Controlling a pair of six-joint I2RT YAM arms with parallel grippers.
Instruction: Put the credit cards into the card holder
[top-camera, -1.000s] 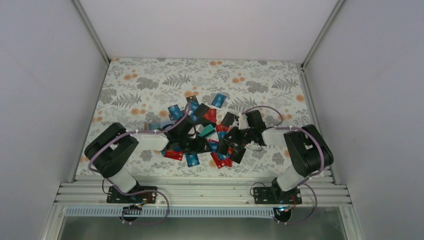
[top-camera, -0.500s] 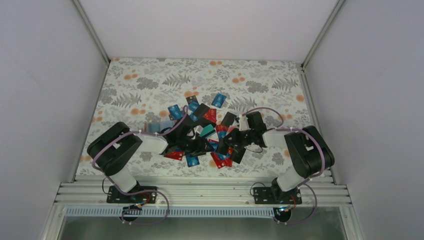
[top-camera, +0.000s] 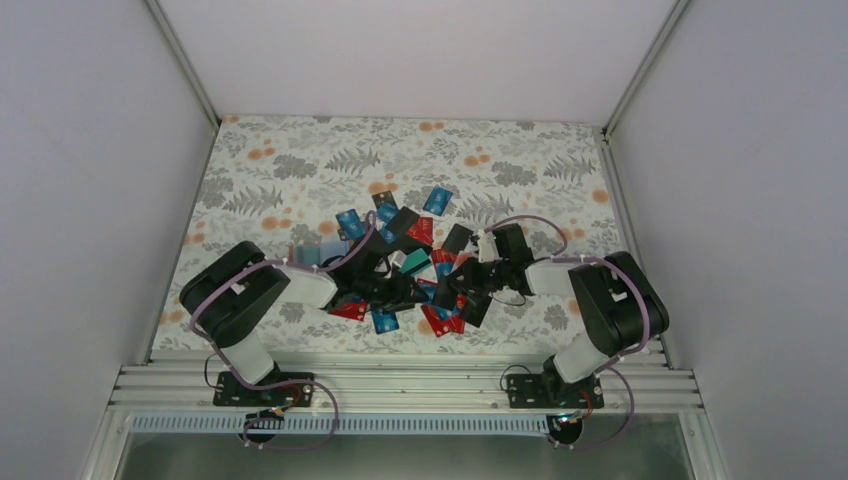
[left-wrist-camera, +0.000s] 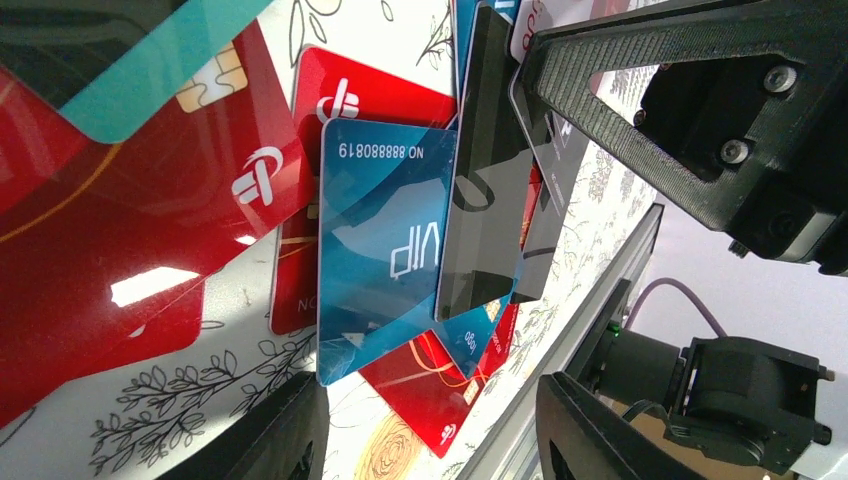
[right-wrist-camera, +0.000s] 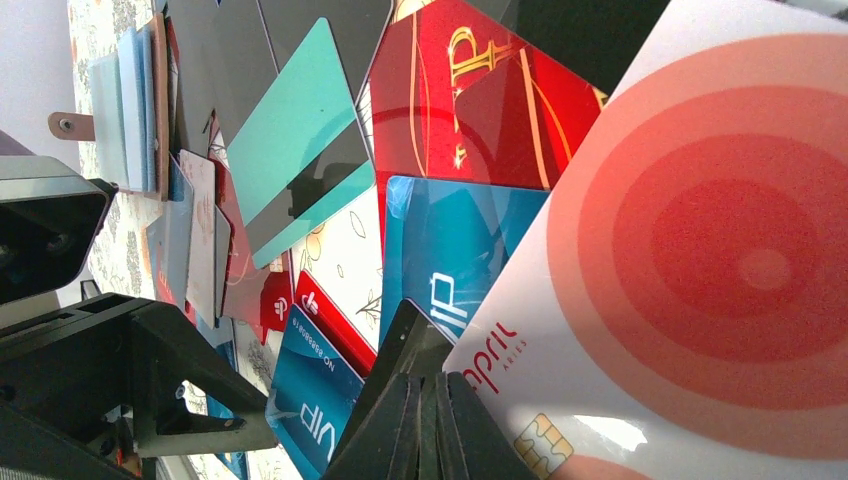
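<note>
The cards (top-camera: 415, 262) are lying in a loose heap at the middle of the table (top-camera: 300, 160), overlapping in blue, red, black and teal, and both arms are reaching into it, one from each side. The left gripper (top-camera: 403, 290) is hovering low over the near part of the heap with its fingers standing apart above the cards. Under it, the left wrist view is showing a blue card (left-wrist-camera: 385, 240) marked VIP lying over red cards (left-wrist-camera: 150, 230), and a black card (left-wrist-camera: 485, 200) tilting up on its edge just beside the tip of the right gripper (top-camera: 455, 283). That gripper is facing the left one across the heap with its fingers pressed together, and they are pinching a black card, beside a white card (right-wrist-camera: 700, 250) printed with red rings. The white card is standing raised toward the wrist camera, above the others. A teal card (right-wrist-camera: 300, 140) with a dark stripe is lying flat beyond it. The holder (right-wrist-camera: 160, 100) is sitting at the left edge of the heap, near the left forearm. It is tan, with a snap tab sticking out and pale cards stacked against it; whether these are sitting inside it I cannot tell.
</note>
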